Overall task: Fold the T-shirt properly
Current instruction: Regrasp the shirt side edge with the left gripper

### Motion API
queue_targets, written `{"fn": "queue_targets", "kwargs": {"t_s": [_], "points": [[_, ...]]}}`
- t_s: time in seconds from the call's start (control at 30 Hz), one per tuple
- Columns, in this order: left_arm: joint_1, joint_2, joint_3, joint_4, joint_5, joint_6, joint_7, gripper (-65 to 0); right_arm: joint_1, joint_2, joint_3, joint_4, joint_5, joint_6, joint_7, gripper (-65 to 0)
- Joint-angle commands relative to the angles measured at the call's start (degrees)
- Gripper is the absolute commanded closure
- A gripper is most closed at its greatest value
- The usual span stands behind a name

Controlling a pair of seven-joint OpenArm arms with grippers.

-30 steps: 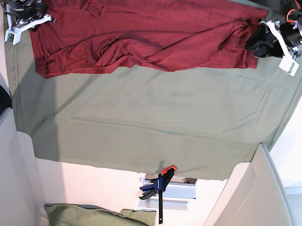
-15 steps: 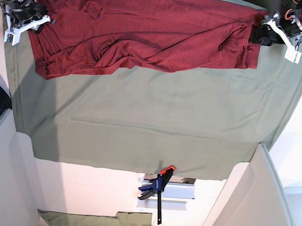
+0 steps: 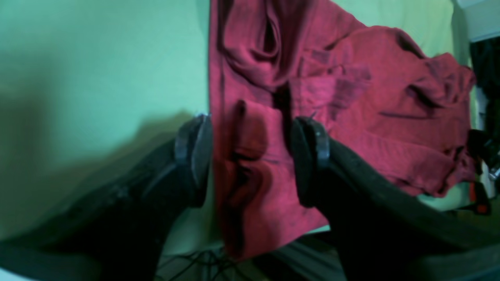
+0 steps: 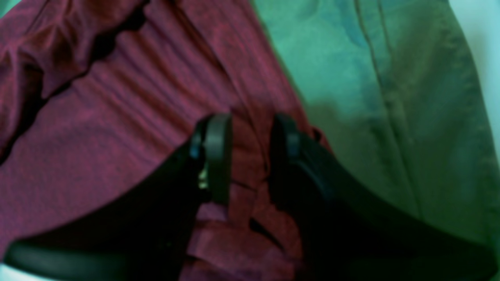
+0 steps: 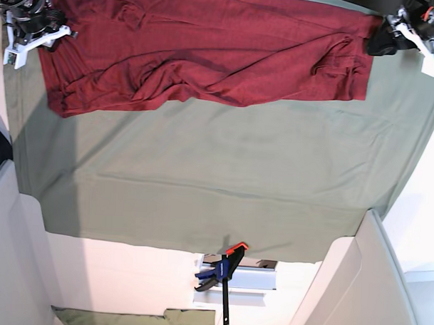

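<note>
T-shirt (image 5: 206, 51): lay rumpled on green cloth (image 5: 223, 177); left gripper (image 3: 250, 156), right gripper (image 4: 250, 156) spread astride opposite edges, seemingly for regrasping.

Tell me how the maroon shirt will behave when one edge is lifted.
The T-shirt will probably drape and sag rather than hold shape: it already lies in soft bunched folds. It looks thin, so likely light. It may drag on the green cloth instead of sliding freely, since both are matte fabric.
</note>
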Motion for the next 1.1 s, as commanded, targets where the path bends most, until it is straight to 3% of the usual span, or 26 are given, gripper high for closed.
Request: {"fn": "queue_targets", "kwargs": {"t_s": [0.0,0.27,0.57,0.73,0.93,1.07], "points": [[-0.22,-0.76,-0.44,0.83,-1.4,-0.79,-1.03,-35.9,0.48,0.63,0.07,1.03,0.42,-0.63,0.46,-19.1],[-0.22,3.45,-0.13,0.81,0.28,-0.76,-2.32,-35.9,0.48,0.63,0.07,1.03,0.42,-0.63,0.04,-19.1],[-2.43,5.44,4.31,0.81,3.17,-0.72,-3.85,-35.9,0.46,0.63,0.07,1.03,0.42,-0.63,-0.13,-19.1],[-4.37,5.57,6.38,0.81,6.75,1.62,-4.44,-35.9,0.46,0.66,0.07,1.03,0.42,-0.63,-0.37,-19.1],[-4.37,5.62,9.53,0.81,7.04,1.55,-4.66,-35.9,0.48,0.63,0.07,1.03,0.42,-0.63,-0.37,-19.1],[-4.37,5.66,10.38,0.81,9.86,1.53,-8.04,-33.7,0.48,0.66,0.07,1.03,0.42,-0.63,-0.37,-19.1]]}}
